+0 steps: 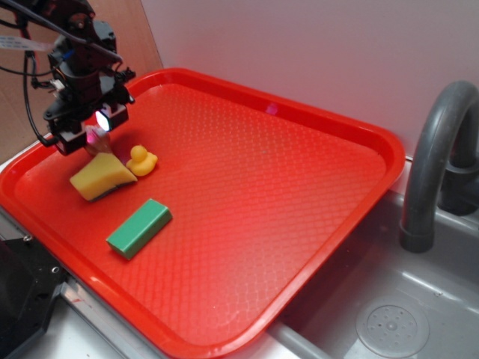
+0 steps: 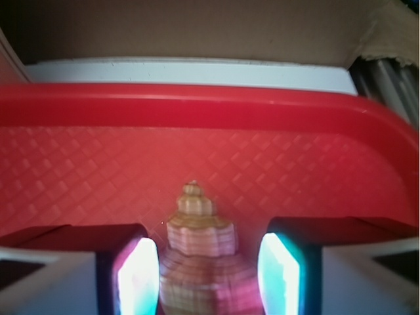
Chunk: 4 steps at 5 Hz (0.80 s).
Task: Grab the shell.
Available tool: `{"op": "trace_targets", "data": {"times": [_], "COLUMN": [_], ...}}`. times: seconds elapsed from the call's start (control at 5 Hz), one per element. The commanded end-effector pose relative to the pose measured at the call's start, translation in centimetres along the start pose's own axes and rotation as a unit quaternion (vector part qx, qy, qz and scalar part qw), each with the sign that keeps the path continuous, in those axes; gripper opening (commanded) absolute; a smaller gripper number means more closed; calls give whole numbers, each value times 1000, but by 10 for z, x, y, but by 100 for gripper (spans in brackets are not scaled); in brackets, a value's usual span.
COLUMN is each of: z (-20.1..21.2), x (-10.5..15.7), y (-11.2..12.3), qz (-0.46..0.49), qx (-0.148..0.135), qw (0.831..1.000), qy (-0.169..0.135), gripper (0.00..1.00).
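Glowing fingertips [image 2: 139,275] of the gripper [image 2: 209,275] stood apart, straddling the shell [image 2: 200,256], spire toward twelve o'clock; closing seemingly done.

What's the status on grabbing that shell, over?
End effector closed, fingers either side of the shell. Gripping it now. Sponge and duck close by, not between the fingers.

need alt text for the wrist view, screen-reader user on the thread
A tan-and-brown ridged shell sits between the two glowing fingers of the gripper, its pointed tip aimed away from the camera; the fingers grip it on both sides. It rests on a red textured tray, whose raised rim crosses the upper frame.
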<state>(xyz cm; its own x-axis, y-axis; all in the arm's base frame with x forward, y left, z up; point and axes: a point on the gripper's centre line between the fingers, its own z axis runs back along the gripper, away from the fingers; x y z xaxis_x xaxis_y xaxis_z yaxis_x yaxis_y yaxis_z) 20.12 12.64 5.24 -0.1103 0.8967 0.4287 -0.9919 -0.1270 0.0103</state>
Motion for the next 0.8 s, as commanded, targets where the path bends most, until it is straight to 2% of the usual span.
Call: {"op": "trace_targets", "data": {"times": [0.0,0.2,0.4,0.6], "z": [124,162,189,202], "x": [1,0,-24,-21], "y": [-24,-28,-27,-19], "qz": [-55,-159,-253,-368], "qx": [-131,-184,-237,-247], "qw": [989,964,906,860], "qy": [43,109,242,253], "gripper": [0,0,0,0]}}
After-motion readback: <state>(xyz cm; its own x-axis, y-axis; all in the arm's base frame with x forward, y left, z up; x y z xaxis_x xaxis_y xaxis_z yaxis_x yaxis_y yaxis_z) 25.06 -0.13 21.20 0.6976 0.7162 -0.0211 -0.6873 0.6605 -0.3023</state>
